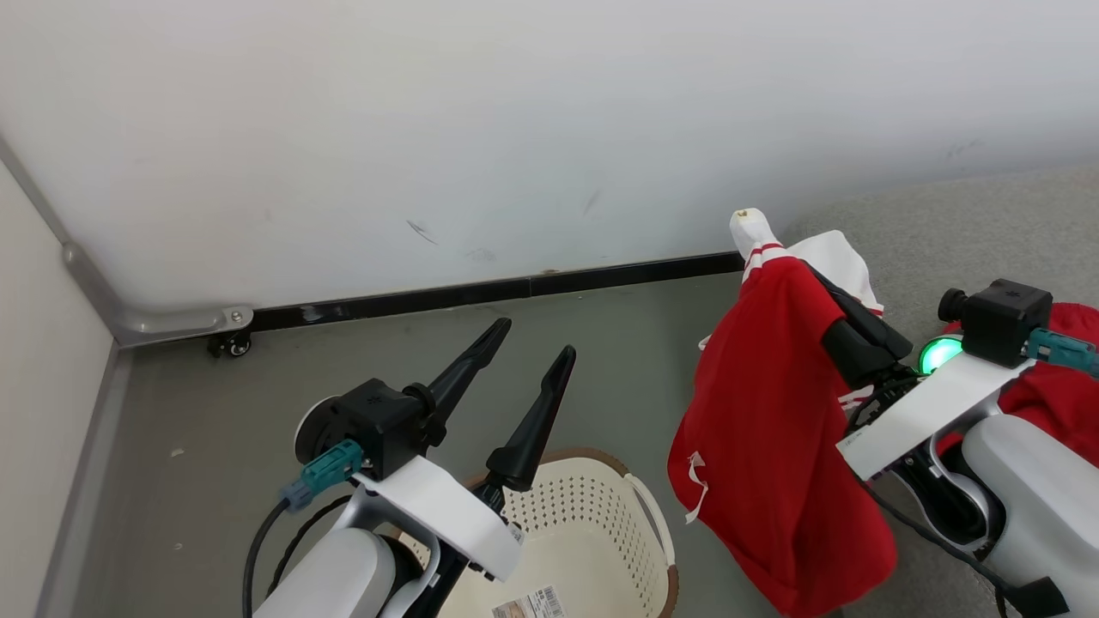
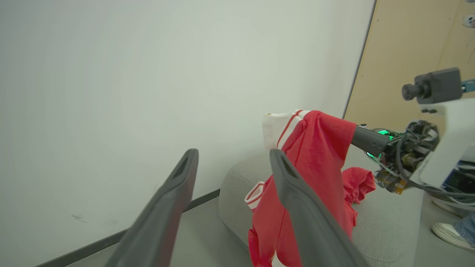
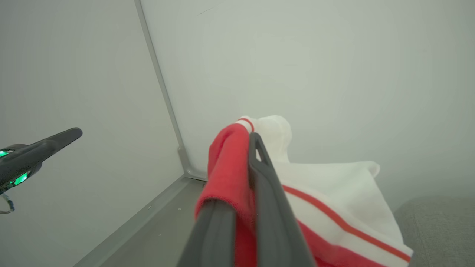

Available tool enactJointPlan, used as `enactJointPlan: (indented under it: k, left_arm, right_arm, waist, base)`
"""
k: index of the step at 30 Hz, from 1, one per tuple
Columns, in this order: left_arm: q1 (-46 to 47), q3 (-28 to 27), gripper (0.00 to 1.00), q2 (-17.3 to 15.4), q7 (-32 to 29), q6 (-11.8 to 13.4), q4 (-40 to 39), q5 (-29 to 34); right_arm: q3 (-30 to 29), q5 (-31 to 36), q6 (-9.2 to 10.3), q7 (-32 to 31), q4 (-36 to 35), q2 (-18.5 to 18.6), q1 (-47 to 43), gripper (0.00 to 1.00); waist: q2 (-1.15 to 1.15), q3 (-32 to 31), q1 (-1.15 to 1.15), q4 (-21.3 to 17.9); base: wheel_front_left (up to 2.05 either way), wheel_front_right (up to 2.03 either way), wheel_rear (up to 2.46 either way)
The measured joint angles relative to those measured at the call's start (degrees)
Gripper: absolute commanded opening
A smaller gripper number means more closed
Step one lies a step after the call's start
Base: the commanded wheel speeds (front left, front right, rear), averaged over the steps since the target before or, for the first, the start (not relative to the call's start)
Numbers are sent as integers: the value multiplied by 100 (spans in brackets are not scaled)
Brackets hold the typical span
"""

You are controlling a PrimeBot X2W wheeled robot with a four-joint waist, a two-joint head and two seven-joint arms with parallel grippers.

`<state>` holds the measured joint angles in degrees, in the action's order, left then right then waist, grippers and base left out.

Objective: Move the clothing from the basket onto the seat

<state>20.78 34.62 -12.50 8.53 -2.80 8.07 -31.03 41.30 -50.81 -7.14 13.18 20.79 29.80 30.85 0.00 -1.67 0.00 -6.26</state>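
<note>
My right gripper (image 3: 249, 154) is shut on a bright red garment with white striped trim (image 1: 773, 421). The garment hangs from it in the air, over the floor between the basket and the seat. A second piece of red clothing (image 2: 357, 181) lies on the light grey seat (image 1: 944, 232), behind my right arm. The cream perforated basket (image 1: 646, 506) stands on the floor at the bottom of the head view, with only a label showing inside it. Above the basket's left side my left gripper (image 1: 535, 337) stands open, nothing between its fingers.
A white wall with a dark baseboard (image 1: 481, 292) runs close behind. A metal corner rail with a small castor (image 1: 232, 345) is at the left. The grey floor (image 1: 223, 412) lies left of the basket. A person's shoe (image 2: 449, 231) shows past the seat.
</note>
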Motion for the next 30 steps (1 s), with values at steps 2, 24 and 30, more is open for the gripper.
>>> enactJointPlan:
  k: [2, 24, 30]
  left_arm:
    - [16, -2, 100, 10, 7, -1, -40, -1]
    - [136, 188, 100, -30, -55, -185, -100, -36]
    - [136, 354, 100, -98, -133, -281, -90, -60]
  right_arm:
    - [-35, 26, 0, 1, 0, 12, -1, 0]
    - [-1074, 141, 0, 67, 166, 252, -548, 0]
    - [-1461, 199, 0, 76, 176, 305, -801, 0]
  waist:
    - [0, 7, 0, -17]
    - [0, 49, 0, -426]
    - [0, 58, 0, -627]
  base:
    - [0, 0, 0]
    - [0, 0, 0]
    - [0, 0, 0]
